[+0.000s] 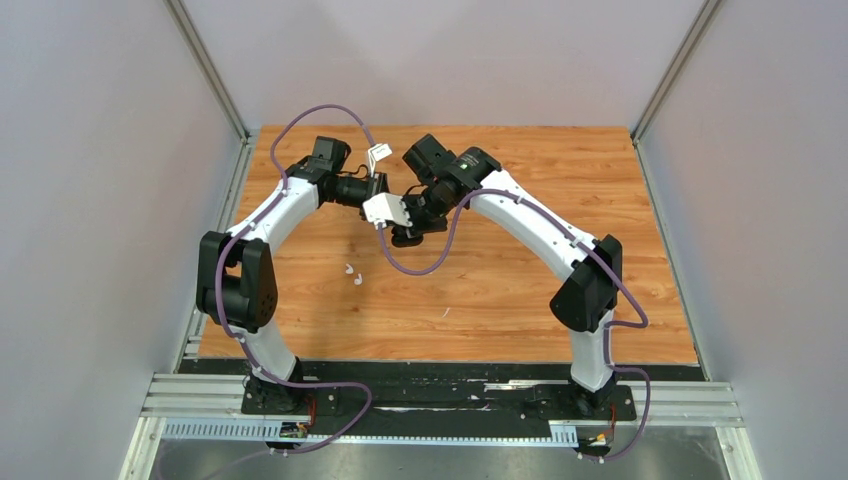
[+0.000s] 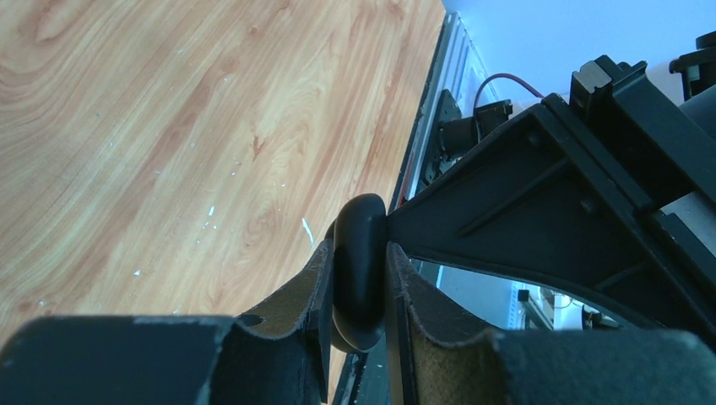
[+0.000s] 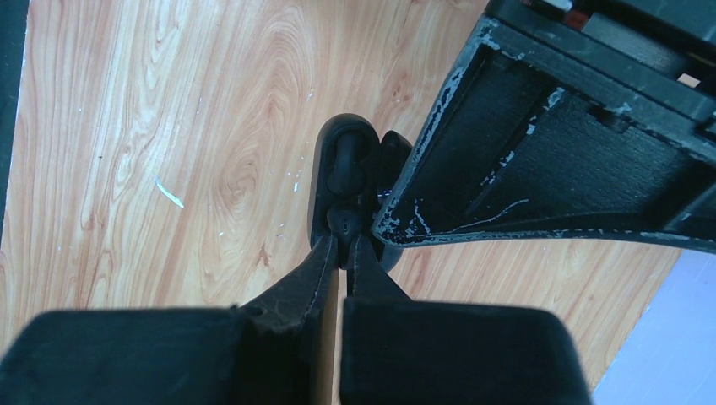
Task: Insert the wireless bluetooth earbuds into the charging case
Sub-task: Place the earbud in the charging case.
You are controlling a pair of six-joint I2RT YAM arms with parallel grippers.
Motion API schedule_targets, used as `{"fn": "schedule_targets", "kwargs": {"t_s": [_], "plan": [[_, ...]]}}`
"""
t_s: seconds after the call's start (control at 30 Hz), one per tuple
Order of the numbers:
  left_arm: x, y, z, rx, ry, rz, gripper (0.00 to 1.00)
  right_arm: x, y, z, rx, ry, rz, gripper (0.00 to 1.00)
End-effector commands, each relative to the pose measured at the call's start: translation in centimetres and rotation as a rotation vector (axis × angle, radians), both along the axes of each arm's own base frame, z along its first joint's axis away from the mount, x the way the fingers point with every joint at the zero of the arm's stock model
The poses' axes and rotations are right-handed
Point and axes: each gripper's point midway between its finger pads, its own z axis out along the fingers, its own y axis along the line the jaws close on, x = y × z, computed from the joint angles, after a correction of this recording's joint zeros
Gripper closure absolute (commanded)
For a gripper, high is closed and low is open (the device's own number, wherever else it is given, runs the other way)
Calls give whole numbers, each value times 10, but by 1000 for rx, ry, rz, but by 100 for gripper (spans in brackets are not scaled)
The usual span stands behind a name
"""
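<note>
Aloft, the left end effector (image 2: 359, 291) is clenching the charging case (image 2: 359, 240); the right end effector (image 3: 342, 253) is pinching a black earbud (image 3: 342, 222) at its opening; two white earbuds (image 1: 352, 274) are lying on the desk (image 1: 520, 290), nearer and left.

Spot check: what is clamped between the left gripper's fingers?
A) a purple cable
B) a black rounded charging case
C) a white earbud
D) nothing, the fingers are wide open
B: the left wrist view shows the left gripper with a finger pressed on each side of the black charging case, while the right gripper pinches what looks like a black earbud at the case's open side.
</note>
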Motion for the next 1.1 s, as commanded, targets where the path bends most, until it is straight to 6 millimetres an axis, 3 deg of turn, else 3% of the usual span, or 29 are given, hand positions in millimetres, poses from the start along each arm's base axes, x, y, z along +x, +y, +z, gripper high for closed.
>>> {"fn": "schedule_targets", "kwargs": {"t_s": [0.0,0.33,0.83,1.07], "plan": [[0,-4,25,-42,-60,-18,100,-2,6,9,28,-23,4,100],[4,-5,22,-39,-52,-9,100,-16,2,5,10,38,1,100],[4,-6,21,-48,-38,-10,100,-15,12,8,34,101,-87,100],[4,-6,22,-52,-44,-12,100,-16,2,2,2,88,-83,100]]}}
